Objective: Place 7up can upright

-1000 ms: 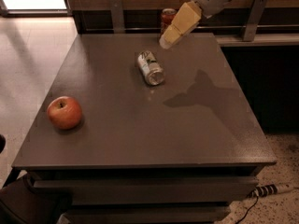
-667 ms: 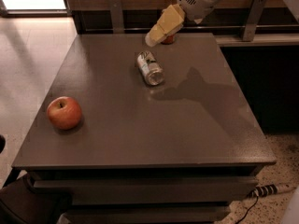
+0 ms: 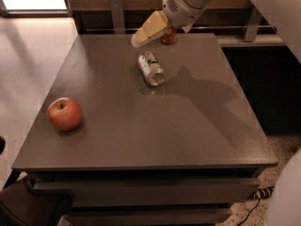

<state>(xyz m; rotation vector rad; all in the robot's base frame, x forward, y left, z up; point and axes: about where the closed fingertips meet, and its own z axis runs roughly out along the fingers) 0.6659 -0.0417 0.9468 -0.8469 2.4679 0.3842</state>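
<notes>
Dark grey bench (image 3: 141,140) fills most of the view. The 7up can (image 3: 151,68) lies on its side on the far middle of the bench, not upright. One shiny metal end faces near-right, and the green marking shows on the silvery side. Nothing touches it.

The gripper (image 3: 138,40) hangs in the air over the far part of the bench, just beyond the 7up can and slightly left of it, clearly apart from it. It is tan and wedge-shaped, with the tip pointing down-left. The jaws are wide open, and nothing is held between them. The white arm (image 3: 188,1) comes in from the top right.

A red can (image 3: 168,36) stands at the far edge of the bench, partly hidden behind the gripper and wrist, so its label cannot be read. A red apple (image 3: 64,113) sits on the near left of the bench, stem up, well apart from the 7up can.

The arm shadow (image 3: 202,95) falls on the bench right of the 7up can and reaches the can's near-right end. Pale floor (image 3: 28,55) lies to the left of the bench. A cable (image 3: 256,197) lies on the floor at near right.
</notes>
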